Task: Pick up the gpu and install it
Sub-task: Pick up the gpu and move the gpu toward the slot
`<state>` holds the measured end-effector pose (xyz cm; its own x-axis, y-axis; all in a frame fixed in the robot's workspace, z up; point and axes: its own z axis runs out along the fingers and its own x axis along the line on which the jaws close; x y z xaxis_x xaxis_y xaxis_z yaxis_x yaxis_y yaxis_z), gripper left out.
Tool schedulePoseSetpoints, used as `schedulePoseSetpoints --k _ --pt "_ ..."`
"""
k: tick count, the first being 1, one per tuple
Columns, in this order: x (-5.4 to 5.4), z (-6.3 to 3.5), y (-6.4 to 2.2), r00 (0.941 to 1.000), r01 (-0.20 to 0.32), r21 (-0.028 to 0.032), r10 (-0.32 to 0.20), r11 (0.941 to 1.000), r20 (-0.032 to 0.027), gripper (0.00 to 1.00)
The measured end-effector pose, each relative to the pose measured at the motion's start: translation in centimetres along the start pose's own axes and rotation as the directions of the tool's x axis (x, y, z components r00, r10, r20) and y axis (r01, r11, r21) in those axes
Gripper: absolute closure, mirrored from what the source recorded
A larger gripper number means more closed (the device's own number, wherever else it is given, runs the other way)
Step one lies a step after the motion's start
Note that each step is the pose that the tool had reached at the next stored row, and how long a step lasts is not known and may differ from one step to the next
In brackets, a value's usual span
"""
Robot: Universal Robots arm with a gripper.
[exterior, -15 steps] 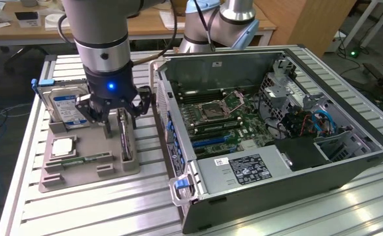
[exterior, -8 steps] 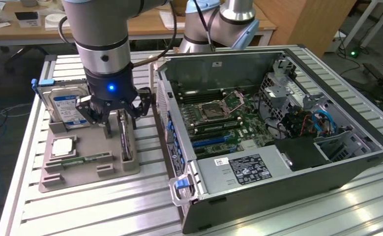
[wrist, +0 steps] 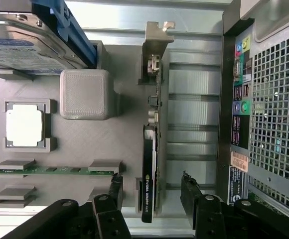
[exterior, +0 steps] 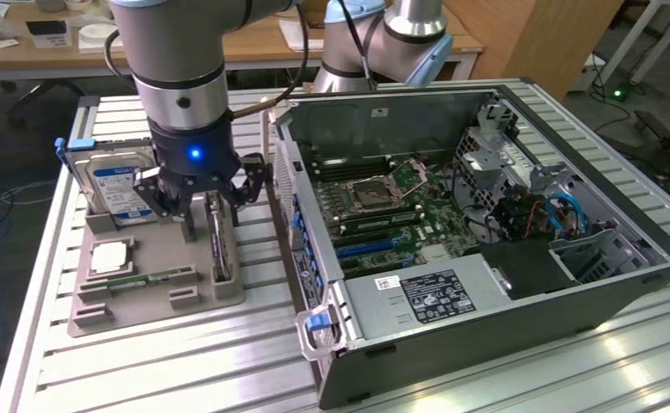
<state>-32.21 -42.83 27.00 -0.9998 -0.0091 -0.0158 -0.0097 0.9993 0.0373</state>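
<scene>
Hanging low over the grey parts tray (exterior: 139,314) (wrist: 127,129), the gripper (exterior: 203,206) (wrist: 152,188) is spread wide and has hold of nothing. One finger sits on each side of the gpu (exterior: 221,249) (wrist: 149,159), clear of it. The gpu stands on edge in a slot along the tray's side nearest the open computer case (exterior: 427,344) (wrist: 274,99). A hard drive (exterior: 117,185) (wrist: 20,45) stands at the tray's far end, and a memory stick (exterior: 151,280) (wrist: 55,170) lies in another slot.

Bright, even overhead room light. Glare streaks on worktop (exterior: 622,357) slats, exterior view's right. Interior of computer case (exterior: 381,120) partly shaded. On arm (exterior: 180,77), blue lamp (exterior: 194,155) glows.
</scene>
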Motion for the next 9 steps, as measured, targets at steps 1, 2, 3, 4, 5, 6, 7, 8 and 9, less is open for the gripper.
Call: schedulePoseSetpoints --k 1,2,3,4,5,6,7,8,9 --pt "0.0 0.08 0.12 1.0 -0.001 0.0 0.001 1.0 0.0 0.41" --pt "0.0 0.16 0.28 1.0 -0.001 0.0002 0.001 1.0 -0.0002 0.41" --pt "0.0 0.23 0.45 1.0 -0.002 0.0004 0.002 1.0 -0.0004 0.41" --pt "0.0 0.3 0.67 1.0 -0.002 0.0008 0.002 1.0 -0.0005 0.41" --pt "0.0 0.4 0.9 1.0 -0.003 0.0011 0.003 1.0 -0.0004 0.41" --pt "0.0 0.5 1.07 1.0 -0.004 0.0016 0.004 1.0 -0.0006 0.41" --pt "0.0 0.63 1.18 1.0 -0.005 0.0019 0.005 1.0 -0.0007 0.41" --pt "0.0 0.77 1.24 1.0 -0.006 0.0024 0.006 1.0 -0.0009 0.41" --pt "0.0 0.92 1.24 1.0 -0.006 0.0029 0.006 1.0 -0.0011 0.41"
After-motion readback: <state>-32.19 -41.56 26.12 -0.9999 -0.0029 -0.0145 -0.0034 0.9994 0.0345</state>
